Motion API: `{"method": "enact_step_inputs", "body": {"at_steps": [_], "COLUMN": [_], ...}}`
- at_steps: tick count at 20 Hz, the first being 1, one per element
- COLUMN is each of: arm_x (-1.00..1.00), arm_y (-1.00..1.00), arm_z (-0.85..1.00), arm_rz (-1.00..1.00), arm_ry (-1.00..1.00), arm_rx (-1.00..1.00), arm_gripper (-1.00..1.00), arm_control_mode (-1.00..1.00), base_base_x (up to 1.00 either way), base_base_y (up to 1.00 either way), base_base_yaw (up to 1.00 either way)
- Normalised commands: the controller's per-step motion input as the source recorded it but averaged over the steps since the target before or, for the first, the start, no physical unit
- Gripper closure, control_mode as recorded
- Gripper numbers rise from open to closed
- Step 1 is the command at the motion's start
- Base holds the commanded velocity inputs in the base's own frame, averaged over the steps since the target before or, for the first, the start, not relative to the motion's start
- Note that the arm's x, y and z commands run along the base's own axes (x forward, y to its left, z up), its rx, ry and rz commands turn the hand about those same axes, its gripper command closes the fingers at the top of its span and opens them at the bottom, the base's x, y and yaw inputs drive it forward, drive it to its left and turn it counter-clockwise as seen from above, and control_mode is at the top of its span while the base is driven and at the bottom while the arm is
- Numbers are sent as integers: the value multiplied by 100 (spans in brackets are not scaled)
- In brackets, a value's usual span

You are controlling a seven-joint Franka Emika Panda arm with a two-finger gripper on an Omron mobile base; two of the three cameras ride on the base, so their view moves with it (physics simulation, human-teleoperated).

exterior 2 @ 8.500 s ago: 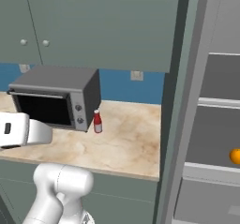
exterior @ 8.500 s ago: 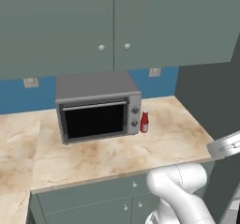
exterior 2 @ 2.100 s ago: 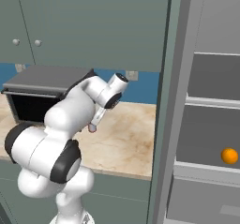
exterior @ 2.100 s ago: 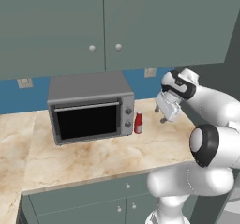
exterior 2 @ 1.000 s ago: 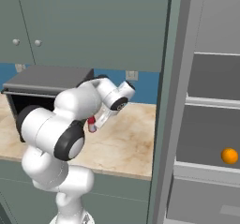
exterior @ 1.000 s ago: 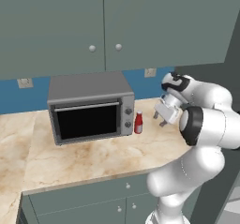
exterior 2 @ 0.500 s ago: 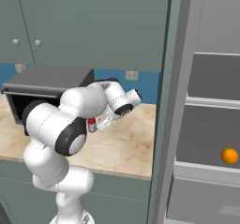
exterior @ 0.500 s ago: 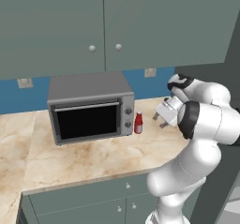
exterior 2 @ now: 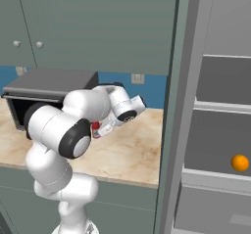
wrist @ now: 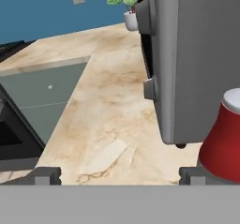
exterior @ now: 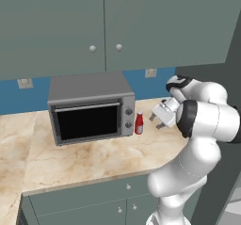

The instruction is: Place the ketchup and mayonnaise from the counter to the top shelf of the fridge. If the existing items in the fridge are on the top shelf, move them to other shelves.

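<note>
the gripper (exterior: pixel 154 121), jaws wide and empty, is reaching for the ketchup (exterior: pixel 139 123) beside the microwave (exterior: pixel 90 107) (bottle sits off-centre), so next it should centre and close.

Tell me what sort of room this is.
A kitchen, rendered rather than real: a marble-patterned counter under wall cabinets, a toaster oven with a ketchup bottle beside it, and an open fridge.
</note>
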Motion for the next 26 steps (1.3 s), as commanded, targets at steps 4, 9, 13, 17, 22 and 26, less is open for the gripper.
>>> {"method": "enact_step_inputs", "body": {"at_steps": [4,9,13,17,22,26], "arm_x": [29,26,3,0,0,0], "arm_y": [4,0,0,4,12,18], "arm_z": [0,0,0,0,0,0], "arm_rz": [-4,-4,-1,0,0,-1], "arm_ry": [0,0,0,0,0,0], "arm_rx": [6,6,7,8,7,6], "arm_gripper": [-100,-100,-100,-100,-100,-100], "arm_control_mode": [-100,-100,-100,-100,-100,-100], "base_base_x": [0,0,0,0,0,0], "base_base_y": [0,0,0,0,0,0], "base_base_yaw": [0,0,0,0,0,0]}}
